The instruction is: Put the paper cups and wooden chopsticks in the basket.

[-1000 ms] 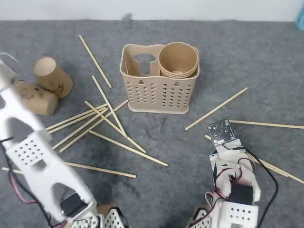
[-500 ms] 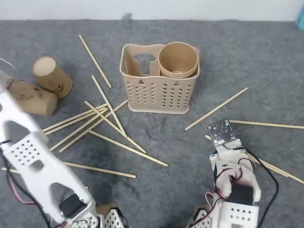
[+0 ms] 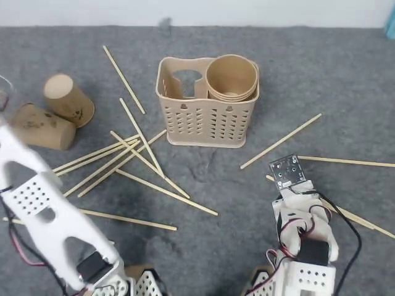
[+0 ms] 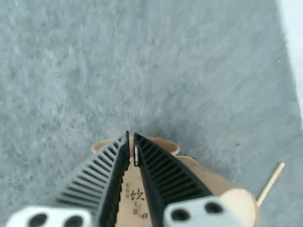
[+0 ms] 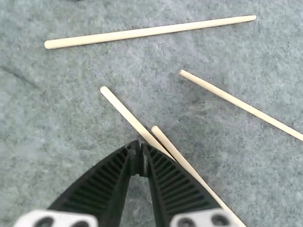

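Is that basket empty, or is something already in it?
Partly full. In the high view, the basket holds a stack of paper cups in one compartment; the other compartment looks empty.

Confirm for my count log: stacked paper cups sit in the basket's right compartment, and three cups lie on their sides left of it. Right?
Not three: the high view shows two, a nearer cup and a farther cup, lying on their sides left of the basket. The stacked cups are as stated.
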